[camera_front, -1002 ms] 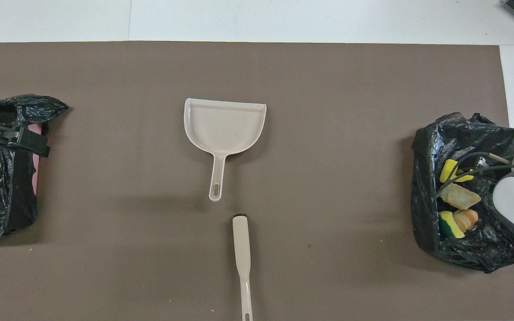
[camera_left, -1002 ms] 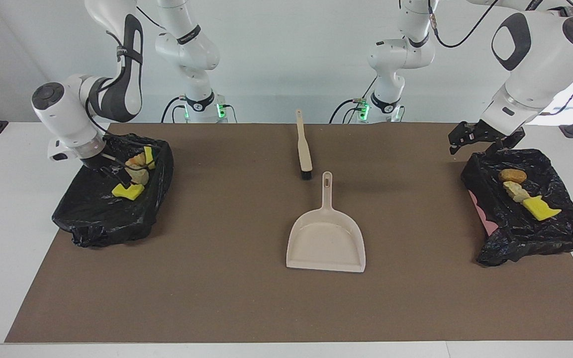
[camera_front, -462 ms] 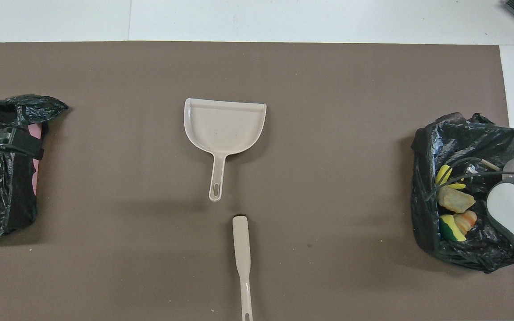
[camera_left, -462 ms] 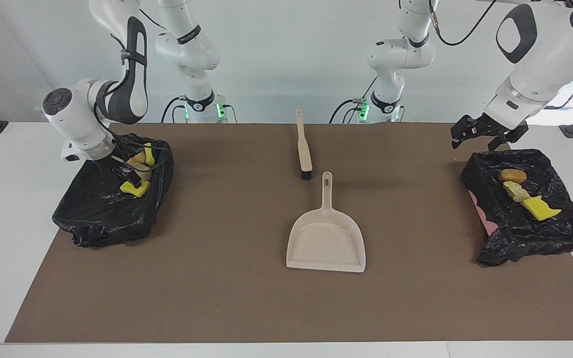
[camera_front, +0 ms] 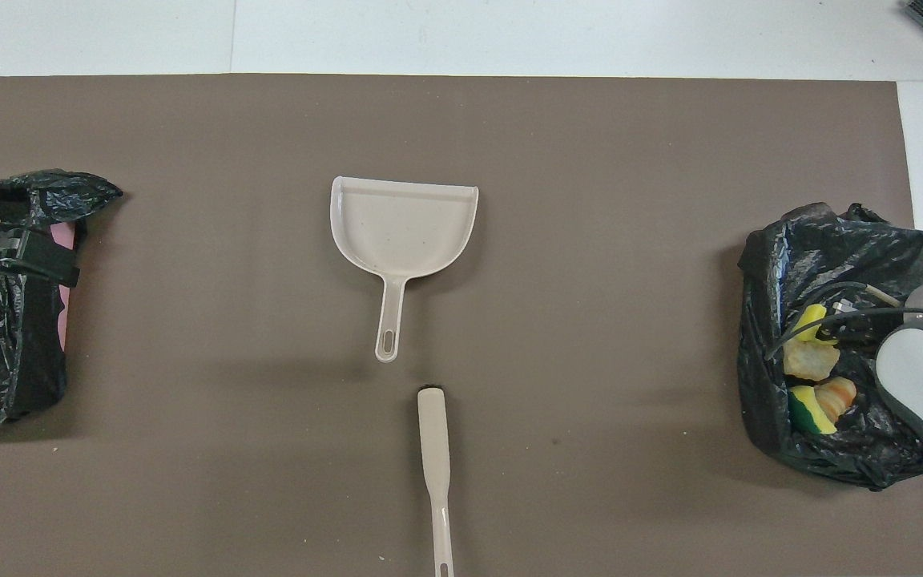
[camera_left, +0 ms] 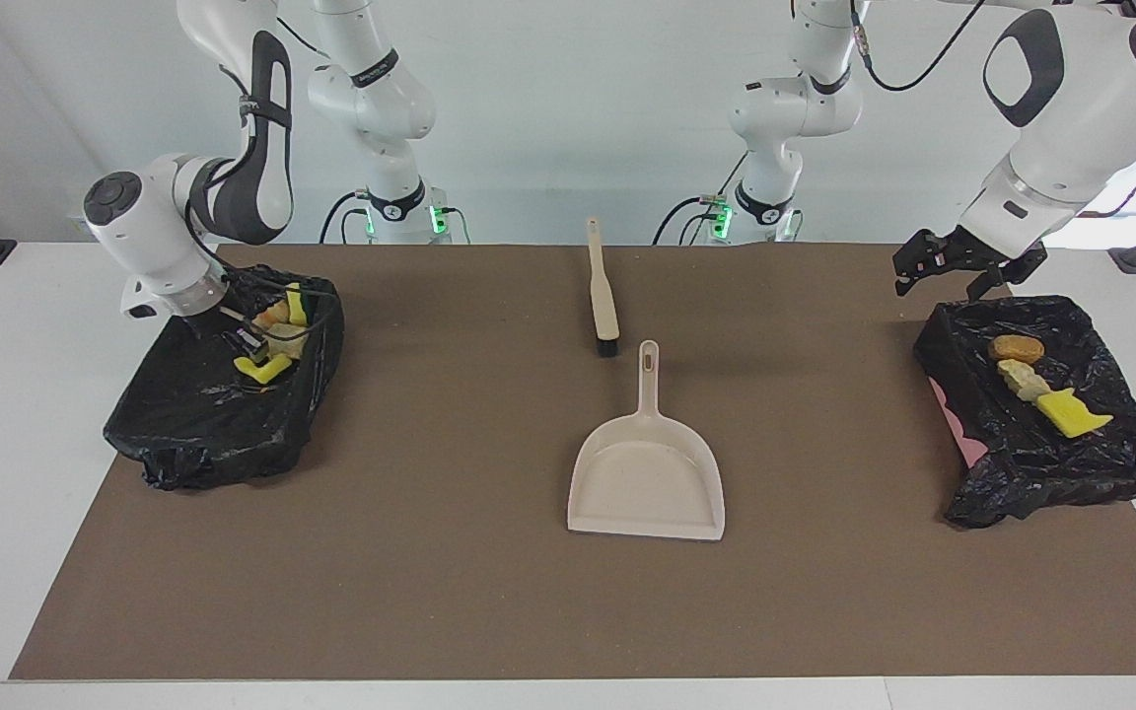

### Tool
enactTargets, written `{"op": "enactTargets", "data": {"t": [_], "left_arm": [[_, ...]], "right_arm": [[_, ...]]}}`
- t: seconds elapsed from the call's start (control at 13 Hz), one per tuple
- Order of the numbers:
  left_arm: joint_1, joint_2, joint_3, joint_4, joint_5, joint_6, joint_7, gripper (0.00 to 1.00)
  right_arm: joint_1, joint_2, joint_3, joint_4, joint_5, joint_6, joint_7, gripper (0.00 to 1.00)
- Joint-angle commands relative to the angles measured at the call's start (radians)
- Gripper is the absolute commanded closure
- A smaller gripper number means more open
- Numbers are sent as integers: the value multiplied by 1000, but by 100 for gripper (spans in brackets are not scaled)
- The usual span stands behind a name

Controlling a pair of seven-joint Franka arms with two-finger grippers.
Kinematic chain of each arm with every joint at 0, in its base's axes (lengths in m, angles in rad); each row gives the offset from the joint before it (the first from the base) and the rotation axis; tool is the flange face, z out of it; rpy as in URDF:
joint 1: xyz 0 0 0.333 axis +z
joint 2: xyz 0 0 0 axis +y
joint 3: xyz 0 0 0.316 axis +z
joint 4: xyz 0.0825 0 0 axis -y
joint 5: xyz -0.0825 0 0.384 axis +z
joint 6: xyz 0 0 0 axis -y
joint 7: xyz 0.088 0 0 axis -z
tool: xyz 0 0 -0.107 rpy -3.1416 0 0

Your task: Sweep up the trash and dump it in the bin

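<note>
Trash split between two black-lined bins, one at each end of the table (camera_left: 26, 414).
Three scraps in a row in the bin (camera_left: 1051, 394) at the left arm's end, row running away from the robots: brown nugget (camera_left: 1016, 347), beige lump (camera_left: 1022, 379), yellow sponge chunk (camera_left: 1071, 414). Left hand (camera_left: 953, 268) over that bin's robot-side rim, fingers spread, empty. Right hand (camera_left: 250, 347) down among yellow and beige scraps (camera_left: 277, 340) in the other bin (camera_left: 203, 414); grip impossible to tell.

The right gripper (camera_left: 248, 347) has drawn back inside the bin (camera_left: 193, 434) at the right arm's end of the table, toward the edge by the robots, and the yellow sponge (camera_left: 262, 367) and beige lump (camera_front: 808, 361) have shifted with it. The left gripper (camera_left: 953, 264) has risen slightly above its bin (camera_left: 1071, 463).
</note>
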Motion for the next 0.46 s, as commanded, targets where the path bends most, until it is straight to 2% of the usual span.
{"op": "enactTargets", "data": {"t": [0.0, 0.08, 0.15, 0.39], "left_arm": [[9, 6, -3, 16, 5, -6, 4, 0], [9, 6, -3, 15, 5, -6, 2, 0], [9, 6, -3, 13, 5, -6, 2, 0], [9, 4, -3, 12, 5, -6, 2, 0]], "right_arm": [[-4, 5, 3, 30, -3, -34, -3, 27], [2, -1, 3, 58, -3, -68, -3, 0], [7, -15, 8, 102, -3, -126, -3, 0], [56, -29, 19, 370, -3, -394, 2, 0]]}}
